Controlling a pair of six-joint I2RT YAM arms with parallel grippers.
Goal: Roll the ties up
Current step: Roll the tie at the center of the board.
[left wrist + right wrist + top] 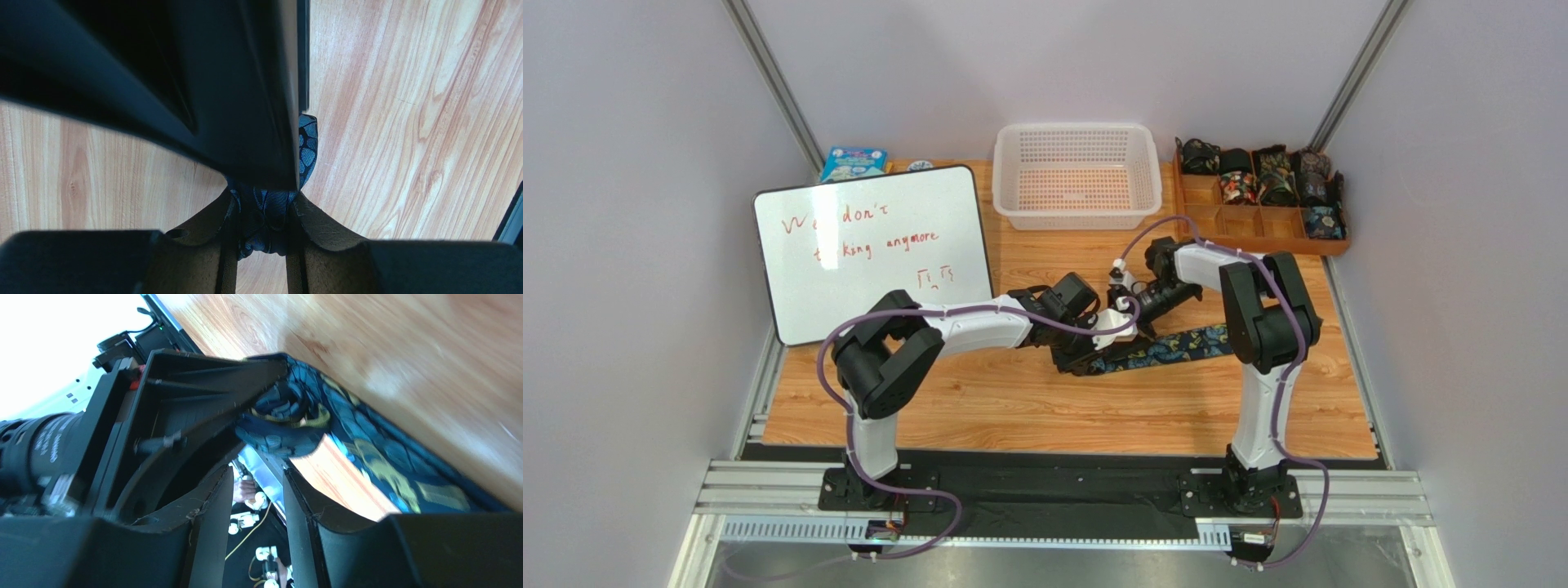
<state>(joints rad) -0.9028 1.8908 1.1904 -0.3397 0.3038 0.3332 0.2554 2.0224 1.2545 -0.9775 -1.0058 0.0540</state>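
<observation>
A black tie with teal-blue and yellowish paisley (pixel 1179 347) lies on the wooden table, running right from the grippers. Its left end is wound into a small roll (pixel 283 419). My left gripper (pixel 1081 352) is shut on this rolled end; blue fabric (pixel 270 211) is pinched between its pads (pixel 265 199). My right gripper (pixel 1133 321) is right against the left one, just behind the roll. In the right wrist view its jaws (pixel 256 470) stand apart with nothing between them, and the roll sits just past its fingertips. The flat tie (pixel 380 471) trails off to the right.
A white basket (pixel 1078 172) stands at the back centre. A wooden divided tray (pixel 1259 227) at the back right holds several rolled ties (pixel 1274 178). A whiteboard (pixel 873 251) lies at the left, with a blue box (pixel 852 162) behind it.
</observation>
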